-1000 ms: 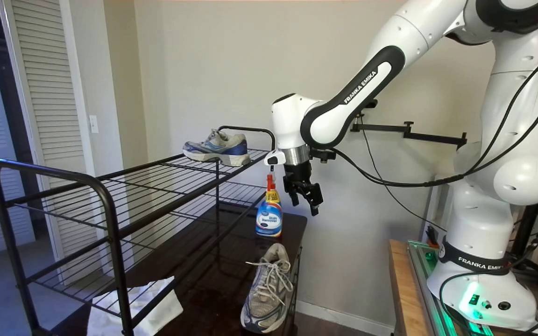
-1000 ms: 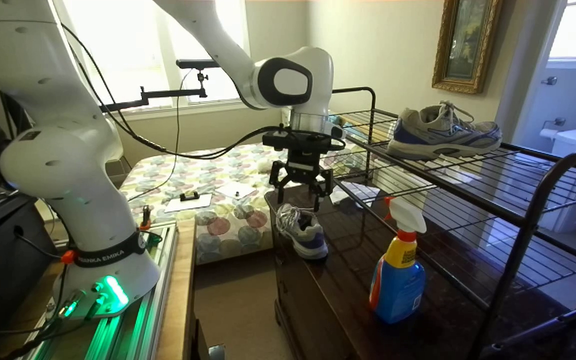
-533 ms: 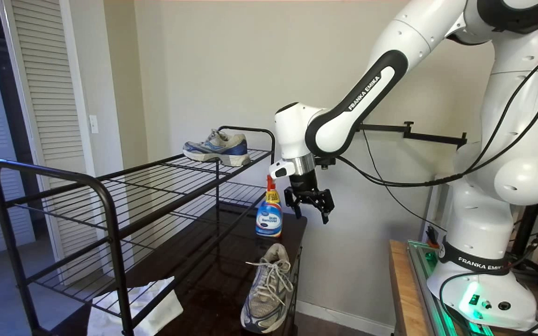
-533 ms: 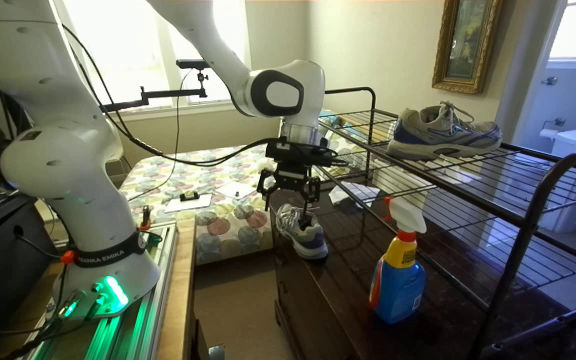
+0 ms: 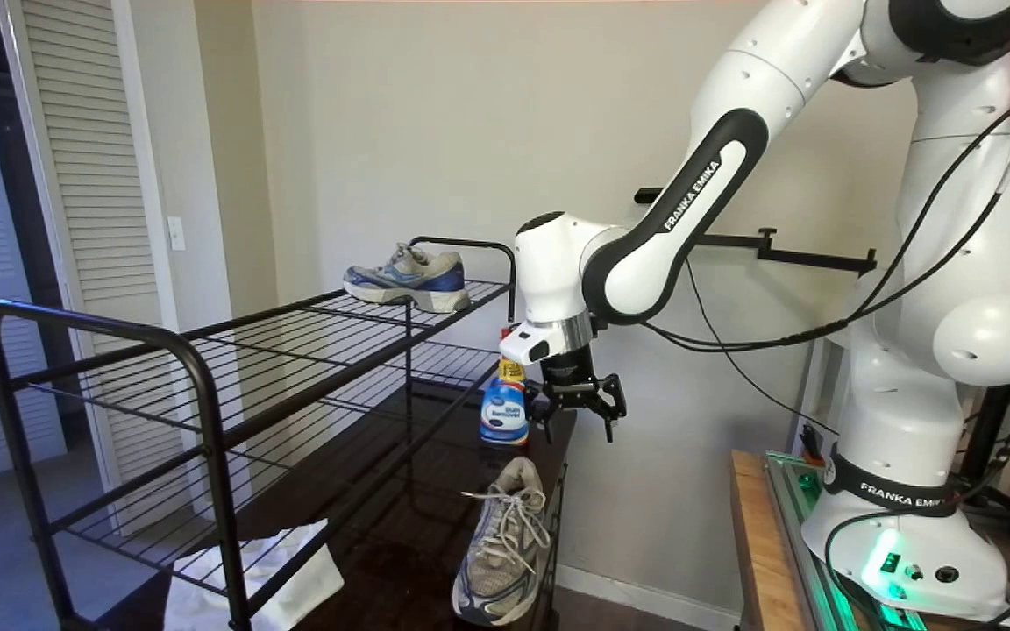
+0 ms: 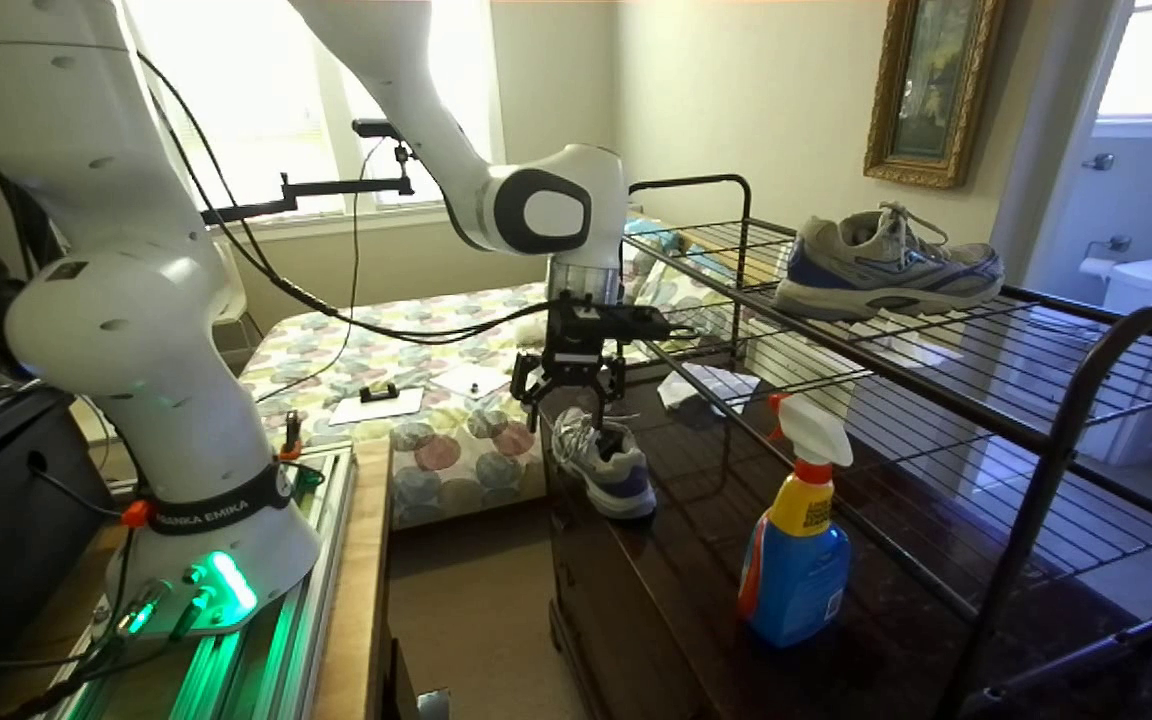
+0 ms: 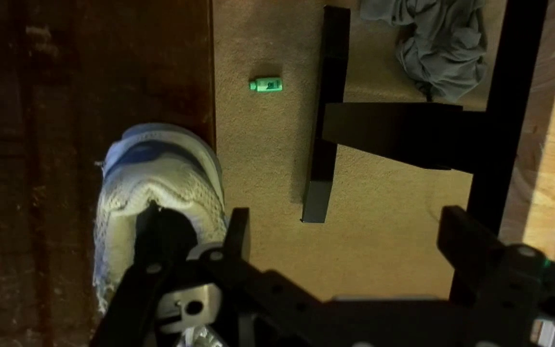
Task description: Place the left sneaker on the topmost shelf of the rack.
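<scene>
One gripper [image 7: 347,229] is pointing down, its two fingers [image 7: 238,233] standing wide apart. Nearest the jaws, the left sneaker [image 5: 503,548] is lying sole-down on the one dresser [image 6: 711,550], below the gripper and off to one side of the gap; in the wrist view one finger is overlapping its side, and I cannot tell whether the two are touching. The other finger is standing out past the dresser's edge. Near the jaws, one spray bottle [image 6: 796,570] is standing upright on the same top, the wrist [image 5: 549,280] partly hiding it in an exterior view. One rack [image 5: 223,491] with two tiers is rising beside the jaws, its topmost shelf [image 5: 268,355] sitting higher than they are. A second sneaker [image 6: 886,270] is resting on that shelf, making two in all. Farther along the dresser from the jaws, one white sheet [image 5: 308,583] is lying partly under the tiers. Well below the jaws, one green bottle [image 7: 266,85] and one grey cloth [image 7: 451,48] are lying on the carpet [image 7: 268,164]. Behind the jaws in an exterior view, one bed [image 6: 476,465] is spreading out, and one framed picture [image 6: 934,90] is hanging on the wall [image 6: 766,90], well apart from them. The single arm [image 5: 691,194] is rising from its base [image 5: 935,543] on a bench [image 5: 766,535], bending over high up, its forearm sloping down to the wrist directly above the jaws.
</scene>
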Robot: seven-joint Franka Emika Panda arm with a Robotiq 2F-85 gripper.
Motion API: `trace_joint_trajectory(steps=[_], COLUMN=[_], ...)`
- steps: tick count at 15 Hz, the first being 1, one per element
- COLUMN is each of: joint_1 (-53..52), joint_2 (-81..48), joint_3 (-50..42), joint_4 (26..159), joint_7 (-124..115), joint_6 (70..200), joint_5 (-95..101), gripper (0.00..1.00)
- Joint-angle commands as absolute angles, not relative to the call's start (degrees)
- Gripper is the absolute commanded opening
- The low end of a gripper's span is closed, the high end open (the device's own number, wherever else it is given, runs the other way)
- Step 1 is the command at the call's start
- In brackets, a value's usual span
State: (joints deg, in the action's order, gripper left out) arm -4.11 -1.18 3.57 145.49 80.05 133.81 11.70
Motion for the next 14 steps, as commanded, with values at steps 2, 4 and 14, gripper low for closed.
trace_joint_trajectory(steps=[2,4,14], joint_1=[-5.4,-5.0,-5.0], joint_2=[-8.0,-10.4,-17.0], joint_3=[6.2,6.6,4.4], joint_4=[142.9,141.8,137.0], joint_7=[87.8,89.1,79.2], joint_6=[137.6,138.1,143.8], joint_5=[12.4,12.5,19.9], gripper=[1.0,1.0,1.0])
